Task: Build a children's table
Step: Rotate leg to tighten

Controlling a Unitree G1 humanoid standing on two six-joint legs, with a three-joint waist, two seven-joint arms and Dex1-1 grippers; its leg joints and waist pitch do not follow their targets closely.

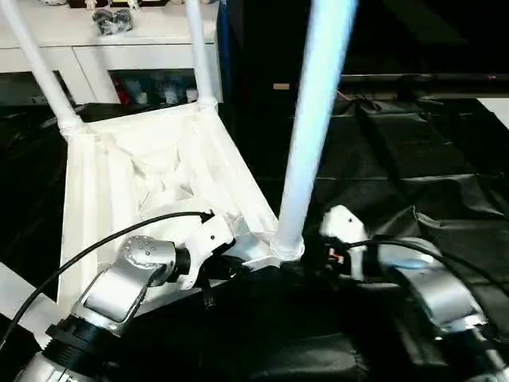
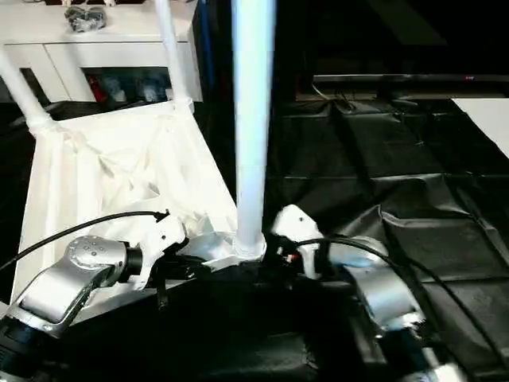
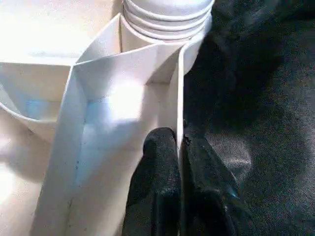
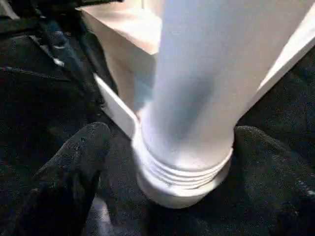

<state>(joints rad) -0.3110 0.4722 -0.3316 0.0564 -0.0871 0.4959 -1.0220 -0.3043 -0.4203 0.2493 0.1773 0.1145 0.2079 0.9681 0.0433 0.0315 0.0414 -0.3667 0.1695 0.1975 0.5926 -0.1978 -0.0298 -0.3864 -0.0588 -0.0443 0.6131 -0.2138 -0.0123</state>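
Left gripper [image 3: 179, 167]: its two black fingers [image 3: 157, 172] are pinched together on the thin side wall of the white plastic rectangular tabletop [image 1: 143, 183], one finger inside the rim and one outside, just short of the near corner socket.
Right gripper [image 4: 170, 147]: its black fingers stand wide apart on either side of the base of the near leg [image 1: 314, 119]; the frames do not show either finger pressing on it.
Near leg: a long white tapered tube, upright in the near corner socket [image 1: 282, 251], with a few threaded rings visible at its foot in the wrist views; it rises out of the top of the head views.
Tabletop: it lies upside down, ribbed underside up, on a black wrinkled sheet [image 1: 413, 175] that covers the work surface; its near corner sits between the two grippers.
Far legs: two more white tube legs stand in the far corner sockets, one at the far left [image 1: 36, 64] and one further right [image 1: 200, 56], both leaning slightly.
Forearms: the silver left forearm [image 1: 119, 286] and silver right forearm [image 1: 433, 294] reach in from the near edge, each trailing a black cable.
Background: a white cabinet [image 1: 95, 56] stands behind the tabletop, with small items on its top.
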